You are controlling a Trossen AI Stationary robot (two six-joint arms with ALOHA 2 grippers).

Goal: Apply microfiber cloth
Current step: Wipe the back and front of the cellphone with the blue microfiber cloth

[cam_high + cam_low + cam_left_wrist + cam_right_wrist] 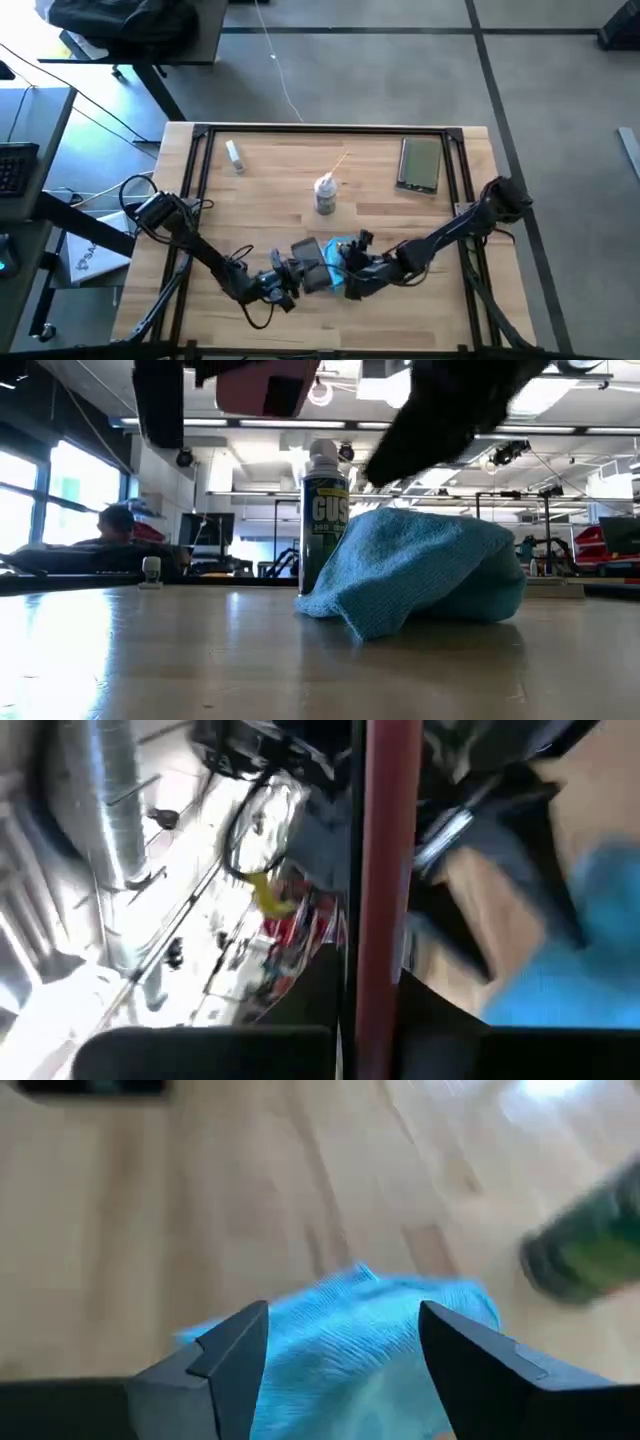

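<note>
So the landmark here is the green spray can point(326, 195) standing mid-table. The microfiber cloth point(420, 570) lies in a rumpled heap on the wooden table point(270, 170), just on the near side of the can, toward the robot.

The right gripper point(345, 1345) hangs right over the cloth with its fingers spread wide, one on each side of the heap, nothing clamped. Looks to me like the pickup step: it's lined up but hasn't closed yet. Next move probably means dropping a touch lower and pinching a good fold so the cloth doesn't slip out.

The left gripper point(300, 272) sits just beside the cloth, on the left arm's side, and seems to hold a dark flat thing with a reddish edge, maybe a phone, but I honestly can't tell how its fingers stand.

Count: one cloth, one can, one dark flat device point(420, 163) beyond the can toward the right arm's side, one small pale item point(235, 155) beyond the can toward the left arm's side, two arms
</note>
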